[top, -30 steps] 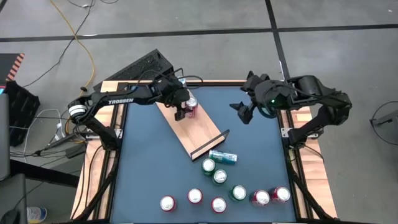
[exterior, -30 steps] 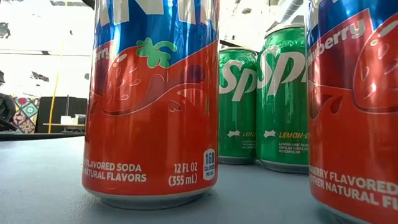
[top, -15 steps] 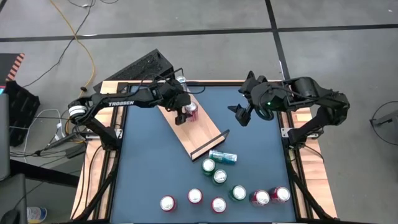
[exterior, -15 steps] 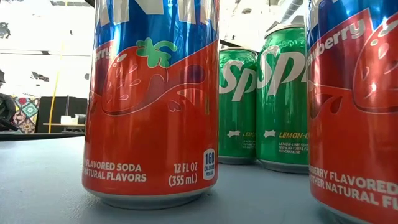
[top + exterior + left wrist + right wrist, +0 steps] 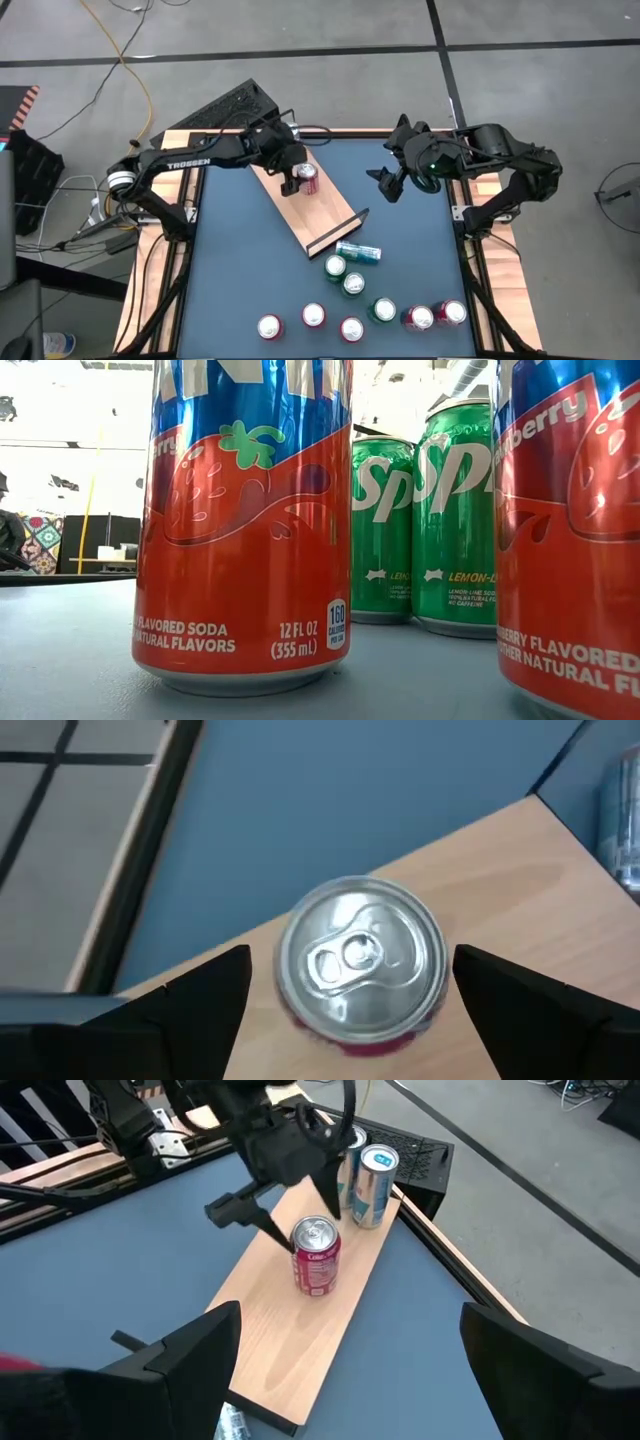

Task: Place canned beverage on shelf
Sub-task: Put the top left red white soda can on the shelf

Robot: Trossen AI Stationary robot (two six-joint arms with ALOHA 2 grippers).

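Lifting the left gripper straight up suits you: its spread fingers flank the red can standing upright on the shelf; avoid nudging.

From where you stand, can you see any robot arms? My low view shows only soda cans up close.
Observer: Yes. The left end effector hangs open right above a red can, straddling it without touching.
Operator: Where is that can?
Observer: Upright on the shelf, a wooden board lying slantwise on the table.
Operator: And the other arm?
Observer: The right end effector hovers open and empty over the table's far right part.
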